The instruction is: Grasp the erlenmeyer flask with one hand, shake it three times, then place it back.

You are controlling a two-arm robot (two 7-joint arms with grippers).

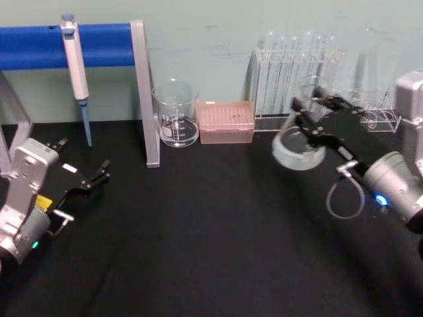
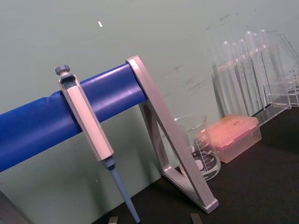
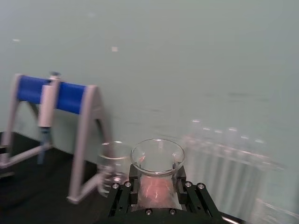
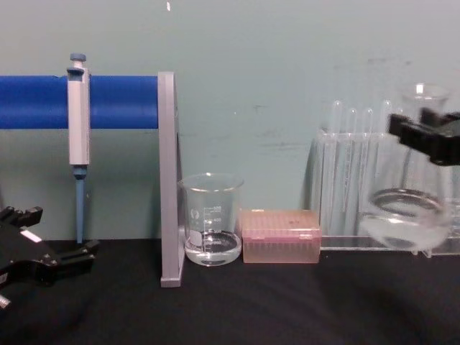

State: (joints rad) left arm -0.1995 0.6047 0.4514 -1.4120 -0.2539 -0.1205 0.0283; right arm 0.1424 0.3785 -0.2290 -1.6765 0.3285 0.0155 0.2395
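My right gripper point(image 1: 309, 117) is shut on the neck of the erlenmeyer flask point(image 1: 299, 148), a clear glass cone with a little clear liquid in its wide base. The flask point(image 4: 407, 215) hangs tilted just above the black table, in front of the test tube rack at the back right. In the right wrist view its flared rim point(image 3: 157, 156) sits between the black jaws of the right gripper point(image 3: 157, 183). My left gripper point(image 1: 82, 158) rests open and empty at the table's left side, also seen low in the chest view point(image 4: 52, 236).
A glass beaker point(image 1: 176, 113) and a pink tip box point(image 1: 227, 121) stand at the back centre. A pipette point(image 1: 76, 63) hangs on the blue-barred stand point(image 1: 147, 99) at the left. The test tube rack point(image 1: 297, 72) and a smaller clear rack point(image 1: 378, 117) line the back right.
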